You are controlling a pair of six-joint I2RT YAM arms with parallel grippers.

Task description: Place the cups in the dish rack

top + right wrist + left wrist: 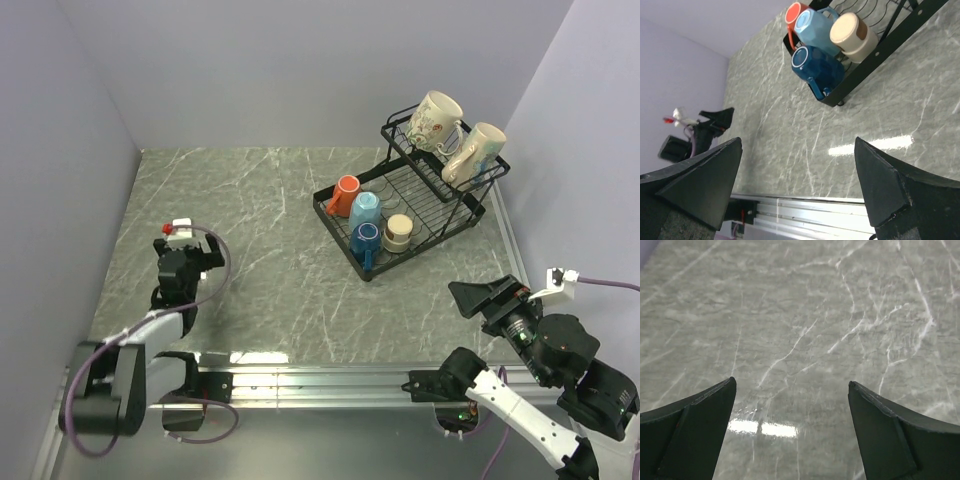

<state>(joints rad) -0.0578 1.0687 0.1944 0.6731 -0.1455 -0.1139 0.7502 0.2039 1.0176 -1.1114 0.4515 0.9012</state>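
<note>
Cups: six, all in rack [440,232], ahead and to the left of right claw [799,142]. Lower tray: orange mug [345,192], light blue mug [365,210], dark blue mug [365,240] and small cup [398,232], packed together. Upper basket: floral mug [436,120] and cream mug [475,152], both tilted. Jaws of right claw wide, gripping nothing, well short of rack. Jaws of left claw [791,385] wide too, gripping nothing, over marbled table [805,315], rack well off to its right.
</note>
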